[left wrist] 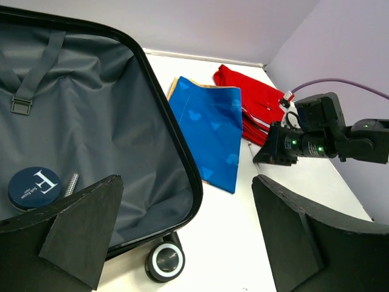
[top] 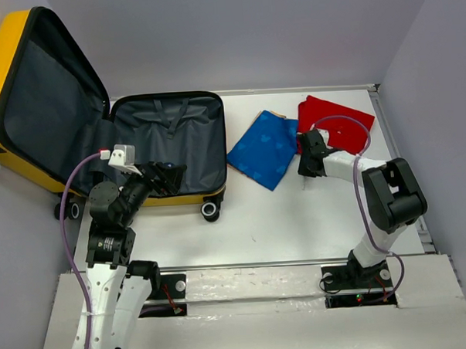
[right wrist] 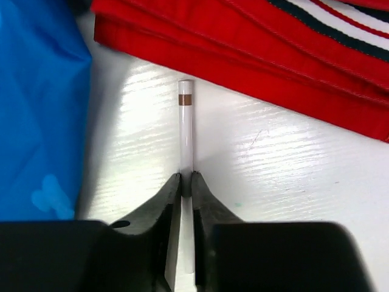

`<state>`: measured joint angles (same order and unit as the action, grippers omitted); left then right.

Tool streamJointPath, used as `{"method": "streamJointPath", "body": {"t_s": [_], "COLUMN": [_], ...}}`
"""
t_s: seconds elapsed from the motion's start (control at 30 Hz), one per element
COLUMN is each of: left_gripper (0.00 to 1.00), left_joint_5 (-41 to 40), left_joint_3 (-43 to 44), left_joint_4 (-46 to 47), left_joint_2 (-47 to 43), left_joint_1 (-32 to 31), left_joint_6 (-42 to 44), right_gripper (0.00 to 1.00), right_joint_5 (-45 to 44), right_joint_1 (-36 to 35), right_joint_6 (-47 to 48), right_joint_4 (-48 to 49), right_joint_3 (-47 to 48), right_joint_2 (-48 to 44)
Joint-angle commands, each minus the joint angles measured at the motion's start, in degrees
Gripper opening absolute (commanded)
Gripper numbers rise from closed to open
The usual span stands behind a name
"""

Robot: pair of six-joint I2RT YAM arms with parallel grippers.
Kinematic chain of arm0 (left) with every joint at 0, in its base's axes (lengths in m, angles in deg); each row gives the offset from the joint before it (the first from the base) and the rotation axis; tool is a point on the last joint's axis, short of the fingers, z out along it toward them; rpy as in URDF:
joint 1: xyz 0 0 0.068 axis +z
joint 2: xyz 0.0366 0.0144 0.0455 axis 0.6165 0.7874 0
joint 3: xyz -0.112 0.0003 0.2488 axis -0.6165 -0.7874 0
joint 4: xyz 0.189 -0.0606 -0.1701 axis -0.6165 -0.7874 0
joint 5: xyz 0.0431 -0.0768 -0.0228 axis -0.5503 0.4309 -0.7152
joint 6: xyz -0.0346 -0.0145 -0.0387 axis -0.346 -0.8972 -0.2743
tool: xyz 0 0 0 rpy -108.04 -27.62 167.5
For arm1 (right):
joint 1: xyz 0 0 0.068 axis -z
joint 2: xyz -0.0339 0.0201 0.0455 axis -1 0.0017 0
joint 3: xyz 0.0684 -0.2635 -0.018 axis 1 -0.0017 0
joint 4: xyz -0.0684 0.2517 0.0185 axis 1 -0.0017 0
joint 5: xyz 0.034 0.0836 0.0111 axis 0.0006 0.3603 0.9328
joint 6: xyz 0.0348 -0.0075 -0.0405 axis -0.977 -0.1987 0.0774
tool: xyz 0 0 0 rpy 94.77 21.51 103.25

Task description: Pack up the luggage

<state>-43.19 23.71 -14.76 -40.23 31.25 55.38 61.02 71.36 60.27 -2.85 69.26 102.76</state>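
The yellow luggage [top: 4,72] lies open at the back left, its grey lining [top: 169,135] up. In the left wrist view the lining [left wrist: 91,121] holds a round dark-blue tin [left wrist: 33,187] and a small silver item [left wrist: 71,184]. My left gripper [top: 167,177] is open and empty over the case's near rim, fingers [left wrist: 91,225] wide apart. My right gripper [top: 308,154] is shut on a thin white tube [right wrist: 186,128] with a brown band, just above the table between the two cloths; the jaws [right wrist: 186,179] pinch its lower part.
A folded blue cloth [top: 264,150] lies right of the case and a folded red cloth [top: 335,120] at the back right; both show in the right wrist view, blue [right wrist: 36,109] and red [right wrist: 273,55]. A case wheel [left wrist: 164,261] stands below my left gripper.
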Motion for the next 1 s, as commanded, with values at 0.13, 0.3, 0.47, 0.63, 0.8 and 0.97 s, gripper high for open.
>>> {"method": "streamJointPath", "body": {"t_s": [0.13, 0.3, 0.47, 0.63, 0.8, 0.97], "left_gripper": [0.99, 0.99, 0.99, 0.99, 0.99, 0.99], "left_joint_5": [0.99, 0.91, 0.64, 0.21, 0.11, 0.29], "left_joint_3": [1.93, 2.01, 1.93, 1.84, 2.01, 2.02], "left_joint_4": [1.34, 1.42, 1.42, 1.16, 0.46, 0.98], "left_joint_2": [-0.60, -0.60, -0.51, -0.51, -0.77, -0.77], "left_joint_1": [-0.31, -0.31, -0.22, 0.13, 0.13, -0.31], "left_joint_6": [0.05, -0.04, -0.04, 0.05, 0.40, 0.23], "right_gripper": [0.07, 0.07, 0.07, 0.35, 0.70, 0.46], "right_joint_5": [6.29, 12.70, 19.64, 26.15, 23.03, 9.68], "right_joint_1": [-1.31, -9.30, -20.44, -26.36, -26.37, -21.81], "right_joint_6": [1.57, -1.76, -4.75, -6.16, -4.23, -4.14], "right_joint_4": [2.28, 5.62, 11.24, 11.69, 10.99, 9.59], "right_joint_3": [-6.04, -4.12, 11.65, 30.41, 27.46, 10.77], "right_joint_2": [-12.69, -21.75, -15.90, 1.74, 1.10, -6.73]}}
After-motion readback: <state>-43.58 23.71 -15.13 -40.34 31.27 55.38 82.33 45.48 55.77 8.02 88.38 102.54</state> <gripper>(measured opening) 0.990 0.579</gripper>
